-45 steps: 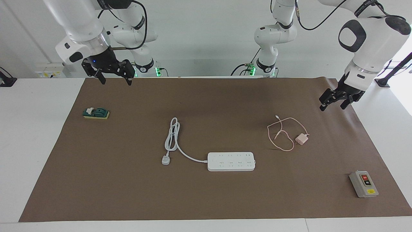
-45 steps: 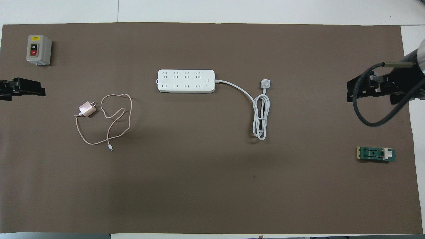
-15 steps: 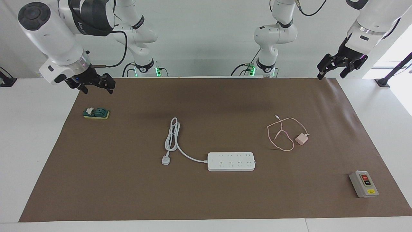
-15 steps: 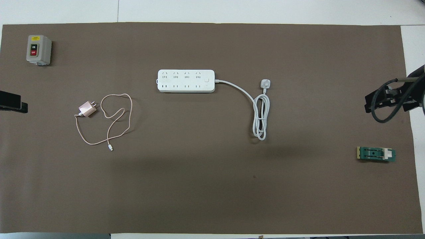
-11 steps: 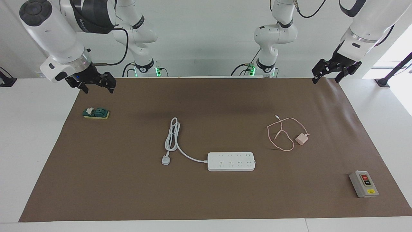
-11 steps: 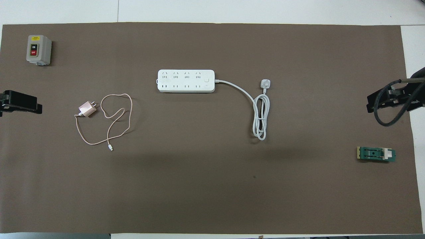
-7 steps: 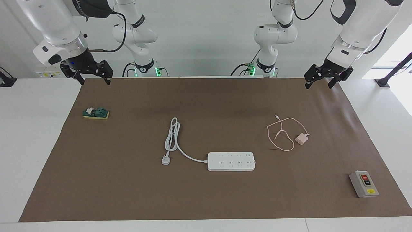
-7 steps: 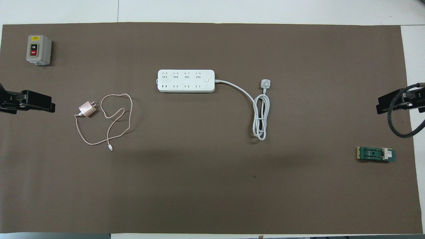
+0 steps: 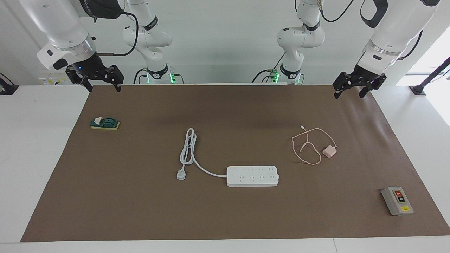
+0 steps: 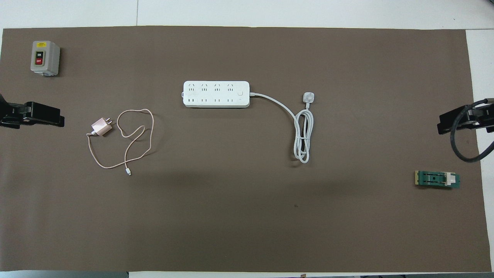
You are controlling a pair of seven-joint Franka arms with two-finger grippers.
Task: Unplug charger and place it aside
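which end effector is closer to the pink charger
Left. The left end effector hangs over the mat's edge at the small pale pink cube-shaped charger's end; the right end effector hangs over the other end.

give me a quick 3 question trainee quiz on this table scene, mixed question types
1. True or false: the charger is plugged into the power strip.
2. Which thing lies nearest the charger? A) green switch block B) grey button box C) the power strip's white plug
3. Fill in: the left gripper hangs in the air, open and holding ____.

Key
1. False. It lies on the brown mat, apart from the strip, its prongs bare.
2. B
3. Nothing. The right gripper is also raised and empty, at the right arm's end of the table.
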